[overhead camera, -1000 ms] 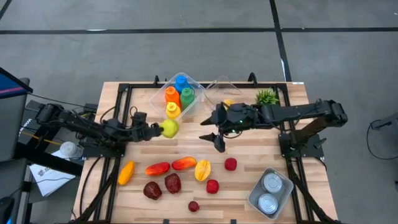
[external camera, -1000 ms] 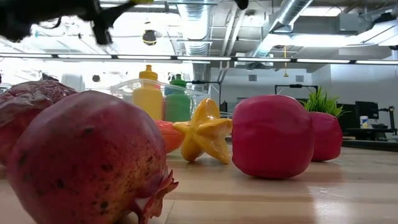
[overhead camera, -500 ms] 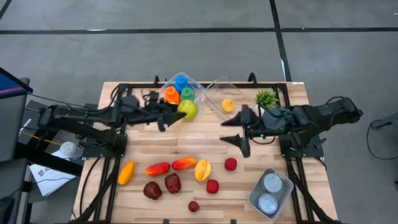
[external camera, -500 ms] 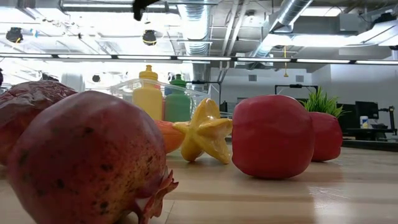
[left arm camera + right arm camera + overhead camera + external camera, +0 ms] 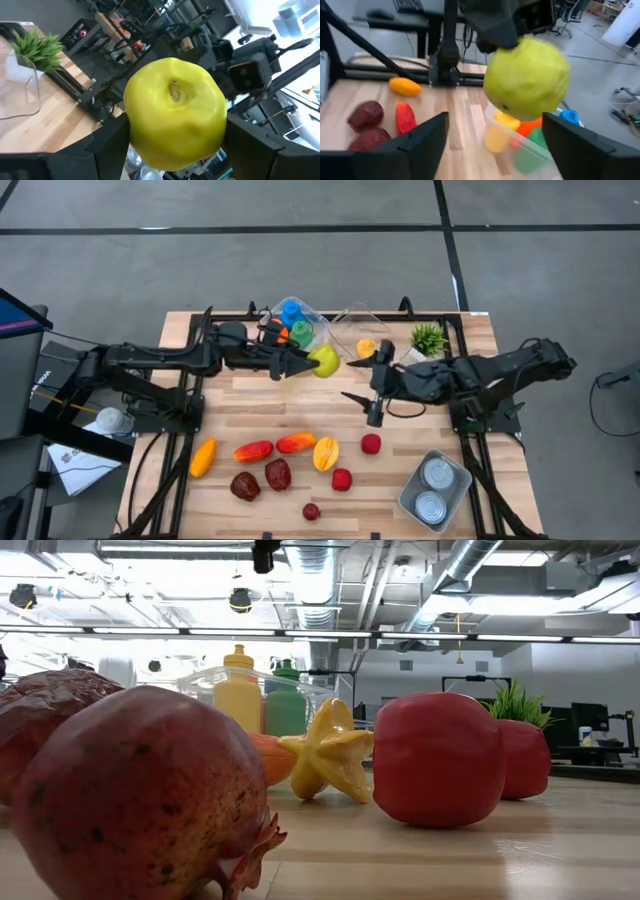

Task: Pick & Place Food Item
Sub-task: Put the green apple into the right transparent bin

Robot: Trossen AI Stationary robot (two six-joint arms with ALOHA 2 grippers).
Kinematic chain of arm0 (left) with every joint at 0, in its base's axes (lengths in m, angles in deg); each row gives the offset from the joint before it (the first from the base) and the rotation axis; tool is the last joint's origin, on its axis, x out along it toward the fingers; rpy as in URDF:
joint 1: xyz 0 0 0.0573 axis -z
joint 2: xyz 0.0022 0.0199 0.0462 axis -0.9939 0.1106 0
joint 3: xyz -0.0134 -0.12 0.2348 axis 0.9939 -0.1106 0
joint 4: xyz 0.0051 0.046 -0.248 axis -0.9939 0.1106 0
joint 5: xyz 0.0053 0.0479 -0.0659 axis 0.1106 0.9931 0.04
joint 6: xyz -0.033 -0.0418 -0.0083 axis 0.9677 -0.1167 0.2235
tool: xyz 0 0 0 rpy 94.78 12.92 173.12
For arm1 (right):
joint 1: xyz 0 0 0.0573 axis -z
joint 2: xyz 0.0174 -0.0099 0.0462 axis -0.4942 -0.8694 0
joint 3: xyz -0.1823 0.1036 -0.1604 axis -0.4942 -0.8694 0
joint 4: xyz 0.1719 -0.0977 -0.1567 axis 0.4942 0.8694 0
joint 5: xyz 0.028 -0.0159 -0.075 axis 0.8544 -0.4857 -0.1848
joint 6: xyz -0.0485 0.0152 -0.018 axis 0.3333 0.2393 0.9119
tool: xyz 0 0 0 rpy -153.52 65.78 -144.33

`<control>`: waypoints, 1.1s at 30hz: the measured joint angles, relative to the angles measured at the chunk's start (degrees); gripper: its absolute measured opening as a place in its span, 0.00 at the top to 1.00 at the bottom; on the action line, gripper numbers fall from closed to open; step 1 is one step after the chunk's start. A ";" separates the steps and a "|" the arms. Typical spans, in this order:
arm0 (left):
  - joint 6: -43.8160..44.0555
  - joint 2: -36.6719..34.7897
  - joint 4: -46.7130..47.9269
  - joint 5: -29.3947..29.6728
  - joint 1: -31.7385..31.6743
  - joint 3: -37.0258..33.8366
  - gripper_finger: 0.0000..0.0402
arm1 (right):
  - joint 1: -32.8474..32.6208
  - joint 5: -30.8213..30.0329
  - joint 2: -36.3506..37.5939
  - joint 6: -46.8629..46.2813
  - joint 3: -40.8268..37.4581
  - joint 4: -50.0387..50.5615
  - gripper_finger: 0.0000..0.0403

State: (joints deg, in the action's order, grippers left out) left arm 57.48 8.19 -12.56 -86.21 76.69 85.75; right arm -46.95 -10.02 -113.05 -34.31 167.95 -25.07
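Moved right to frame centre: left gripper (image 5: 318, 363), jaws gripping yellow apple (image 5: 324, 361); right gripper (image 5: 363, 393) open-jawed; placement pending

The wooden table (image 5: 250, 395) carries, near its far edge, a clear bin (image 5: 312, 313) holding coloured bottles, a second clear container (image 5: 357, 340) just beside it with a small orange piece inside, and a green plant (image 5: 429, 336) toward the far right corner. Along the near half lie an orange fruit (image 5: 203, 457), two red-orange peppers (image 5: 254, 450), a yellow starfruit (image 5: 326, 453), two dark pomegranates (image 5: 278, 474) and three red fruits (image 5: 371, 444). At the near right corner sits a tray (image 5: 408, 493) with two cans.
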 joint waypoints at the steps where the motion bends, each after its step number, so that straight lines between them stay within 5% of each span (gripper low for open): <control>1: 0.50 0.32 -1.37 -0.18 0.00 0.00 0.33 | 0.37 -0.35 -0.52 0.56 0.00 -0.04 0.21; 7: 2.57 0.33 -2.72 -0.27 0.00 0.04 0.33 | 2.34 -6.77 -2.28 2.69 1.03 -0.73 0.02; 33: 5.64 0.12 -7.91 1.82 0.09 -0.01 0.33 | 6.04 -6.91 -12.30 15.79 13.32 -3.74 0.09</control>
State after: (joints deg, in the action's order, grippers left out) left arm 63.11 8.31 -20.47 -84.39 76.77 85.75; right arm -40.91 -16.93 -125.35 -18.52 181.26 -28.82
